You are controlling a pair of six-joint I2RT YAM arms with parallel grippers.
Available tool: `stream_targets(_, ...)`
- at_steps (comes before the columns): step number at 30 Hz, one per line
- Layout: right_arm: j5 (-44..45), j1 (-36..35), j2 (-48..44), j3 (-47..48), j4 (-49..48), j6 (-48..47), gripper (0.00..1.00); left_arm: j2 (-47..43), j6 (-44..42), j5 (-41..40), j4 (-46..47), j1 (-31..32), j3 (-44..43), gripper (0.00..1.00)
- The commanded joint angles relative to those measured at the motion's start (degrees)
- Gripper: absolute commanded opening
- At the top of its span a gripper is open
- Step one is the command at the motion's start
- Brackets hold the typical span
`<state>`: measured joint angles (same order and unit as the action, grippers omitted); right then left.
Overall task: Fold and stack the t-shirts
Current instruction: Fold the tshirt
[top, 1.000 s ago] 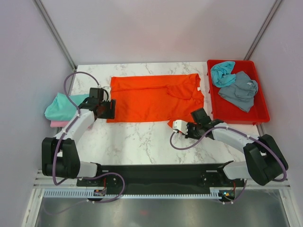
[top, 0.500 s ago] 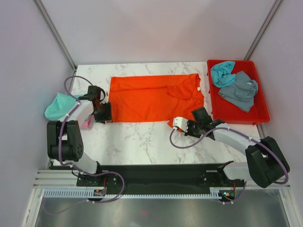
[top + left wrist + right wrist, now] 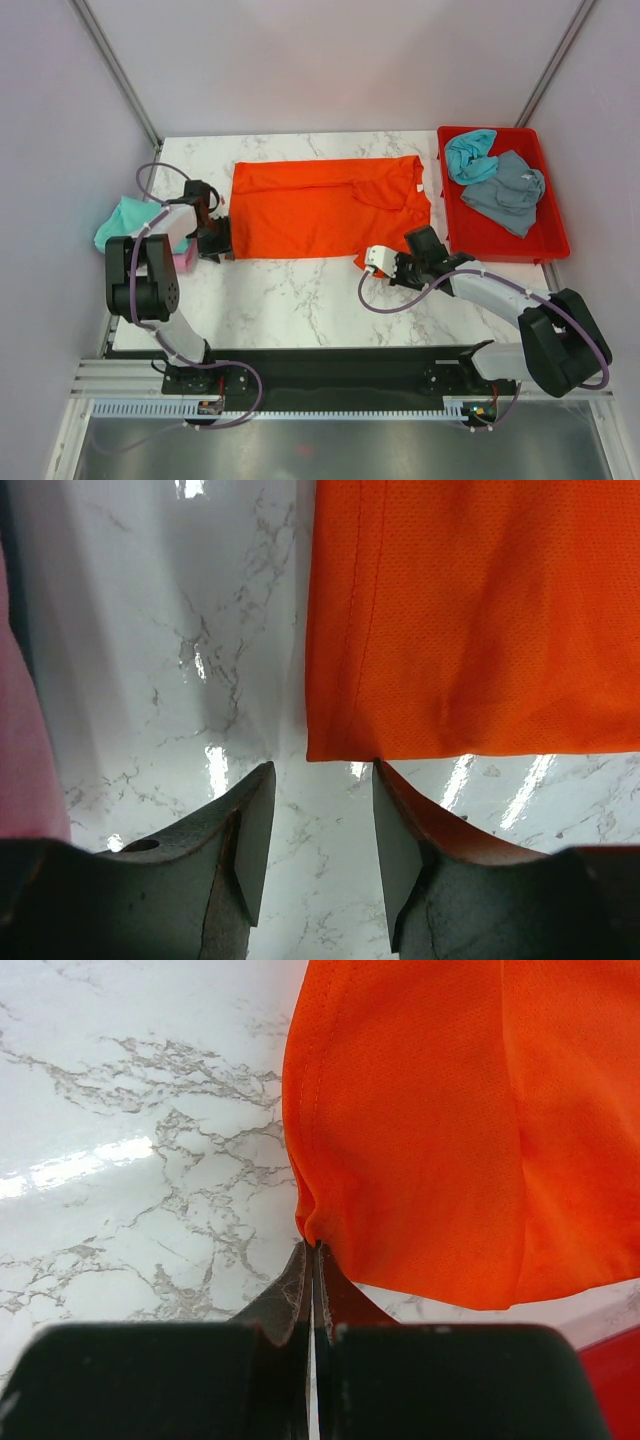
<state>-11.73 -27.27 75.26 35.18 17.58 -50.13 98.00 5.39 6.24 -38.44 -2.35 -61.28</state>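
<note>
Spread flat toward the counter's (image 3: 290, 300) far edge: orange t-shirt (image 3: 320, 205). Right pincer (image 3: 312, 1252) clenched on its near-right hem fold. Left pincer (image 3: 318, 815) closing, jaws straddling the near-left corner, probably so both corners lift together for the fold.

"What's sitting on that marble table (image 3: 300, 290)?"
"An orange shirt (image 3: 320, 205) spread flat across the back, a red tray (image 3: 445, 200) along the right edge, and a pink shirt (image 3: 184, 260) at the left edge"
</note>
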Motion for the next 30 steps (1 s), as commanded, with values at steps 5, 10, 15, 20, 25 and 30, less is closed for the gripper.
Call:
stream_targets(5, 0.04, -0.24, -0.12, 1.91, -1.24, 0.47, 0.0, 4.22, 0.85, 2.02, 0.91, -0.02, -4.2, 0.49)
stream_targets(10, 0.39, -0.24, -0.29, 1.56, -1.5, 0.73, 0.0, 4.75, 0.5, 3.78, 0.73, -0.02, -4.73, 0.33)
stream_targets(15, 1.0, -0.33, -0.91, 1.38, -2.37, 2.83, 0.0, 4.14, 0.32, 5.01, 0.47, -0.02, -4.47, 0.02)
stream_targets(20, 3.99, 0.28, -4.06, 5.51, -2.47, 9.34, 0.0, -2.53, -0.55, 7.11, -0.06, -0.02, -3.24, 0.02)
stream_targets(25, 4.78, 0.72, -5.92, 12.71, -2.29, 16.54, 0.0, -8.78, -1.95, 8.17, 0.64, 0.5, -2.18, 0.02)
stream_targets(30, 5.13, 1.69, -5.31, 17.63, -2.81, 21.03, 0.0, -10.46, -3.1, 7.74, 1.52, 1.38, -2.18, 0.02)
